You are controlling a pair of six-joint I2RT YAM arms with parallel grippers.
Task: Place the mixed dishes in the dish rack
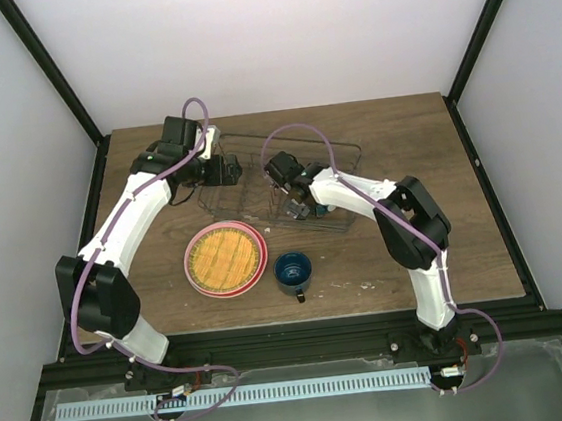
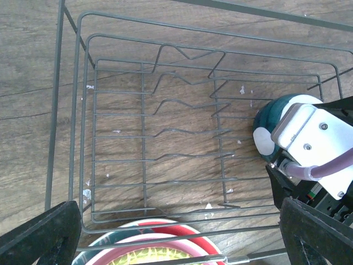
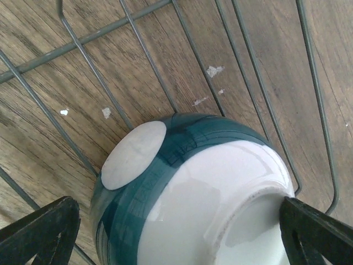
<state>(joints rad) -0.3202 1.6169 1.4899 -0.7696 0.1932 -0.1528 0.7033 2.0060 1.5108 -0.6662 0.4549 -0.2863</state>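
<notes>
Right gripper [image 3: 177, 207], jaws spread wide, straddles the teal bowl [image 3: 193, 182] tipped on its side inside the rack [image 2: 144, 138]. Left gripper [image 2: 179, 207] hovers wide open and empty over the rack. Stacked plates [image 1: 226, 256] and mug [image 1: 293, 269] sit on the worktop [image 1: 406, 157].

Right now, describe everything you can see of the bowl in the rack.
The bowl is small and glossy, ceramic by its look. It is dark teal with white spots outside and white underneath, with a white, raised round foot. It lies tipped on its side inside the wire rack, its foot turned up towards the right wrist camera and its mouth down and away, seemingly resting on the bottom wires. The right gripper straddles it, one finger on each side. Whether the fingers touch it cannot be told.
</notes>
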